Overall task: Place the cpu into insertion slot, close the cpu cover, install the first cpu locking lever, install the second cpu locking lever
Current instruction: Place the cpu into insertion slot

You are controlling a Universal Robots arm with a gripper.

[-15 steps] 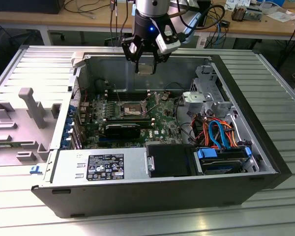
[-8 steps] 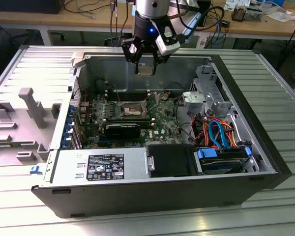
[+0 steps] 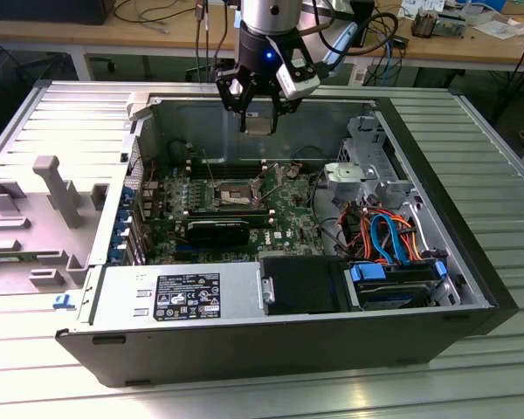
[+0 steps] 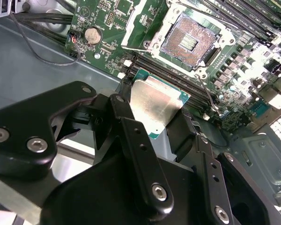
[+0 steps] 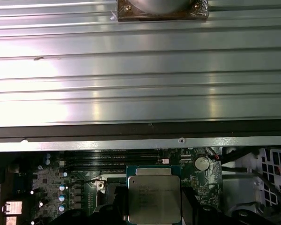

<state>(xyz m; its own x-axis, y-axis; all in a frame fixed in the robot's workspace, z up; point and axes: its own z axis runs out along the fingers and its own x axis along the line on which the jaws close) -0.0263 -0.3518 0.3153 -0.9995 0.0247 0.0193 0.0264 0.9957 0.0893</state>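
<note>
My gripper (image 3: 260,118) hangs over the far side of the open computer case, shut on the cpu (image 3: 260,123), a flat square chip with a silvery top. In both wrist views the cpu (image 4: 155,104) (image 5: 154,197) sits clamped by its edges between the black fingers (image 4: 131,126). The insertion slot (image 4: 188,38) (image 3: 236,194), with its tan-gold centre uncovered, lies on the green board below, nearer the case middle. The cpu cover (image 4: 139,27) looks swung up at one side of the slot. A thin metal lever (image 4: 208,96) sticks out from a socket corner.
Long black memory sticks (image 3: 227,212) flank the slot. A silver power supply (image 3: 175,297), a black drive bay (image 3: 301,284) and orange and blue cables (image 3: 384,231) fill the near side. The case walls (image 3: 192,122) rise around the board. A ribbed aluminium table (image 5: 140,79) surrounds the case.
</note>
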